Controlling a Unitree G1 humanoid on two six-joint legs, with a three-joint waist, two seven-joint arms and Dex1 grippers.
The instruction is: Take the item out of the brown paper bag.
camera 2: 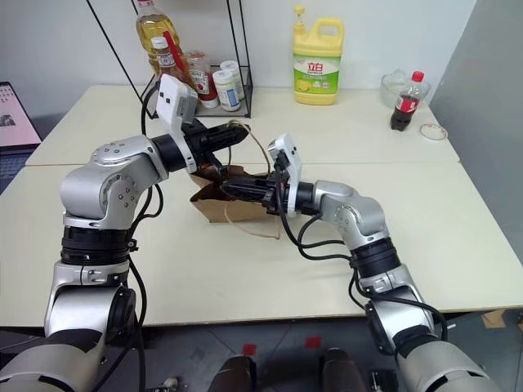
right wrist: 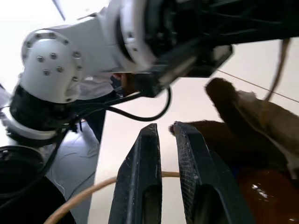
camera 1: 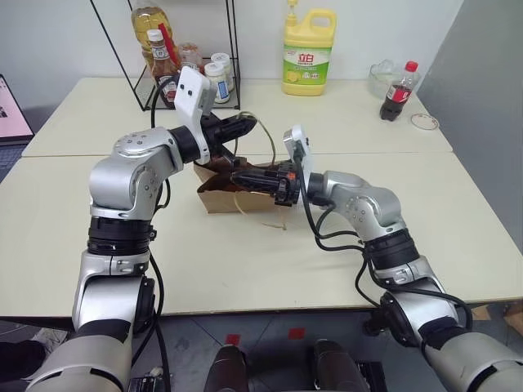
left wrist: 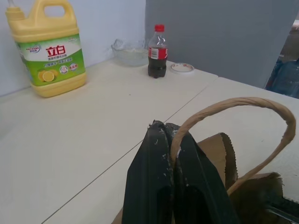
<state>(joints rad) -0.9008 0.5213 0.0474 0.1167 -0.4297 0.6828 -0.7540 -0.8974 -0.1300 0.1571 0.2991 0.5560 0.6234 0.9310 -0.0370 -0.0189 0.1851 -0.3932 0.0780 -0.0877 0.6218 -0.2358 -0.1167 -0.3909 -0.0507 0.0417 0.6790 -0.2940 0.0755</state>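
Observation:
The brown paper bag (camera 1: 229,200) lies creased on the table in front of me, with its mouth lifted. My left gripper (left wrist: 163,127) is shut on one tan loop handle (left wrist: 233,105) and holds it up above the bag. My right gripper (camera 1: 239,175) points level into the bag's mouth from the right. Its fingers (right wrist: 140,158) are almost together with a thin gap and nothing between them. A glossy orange-brown surface (right wrist: 271,196) shows inside the bag just past the right fingers. I cannot tell whether it is the item, which otherwise stays hidden.
A yellow detergent jug (camera 1: 309,53) stands at the back of the far table. Right of it are a cola bottle (camera 1: 399,91), a glass bowl (camera 1: 380,77) and a small dish (camera 1: 424,122). A wire rack (camera 1: 184,57) with bottles stands at the back left.

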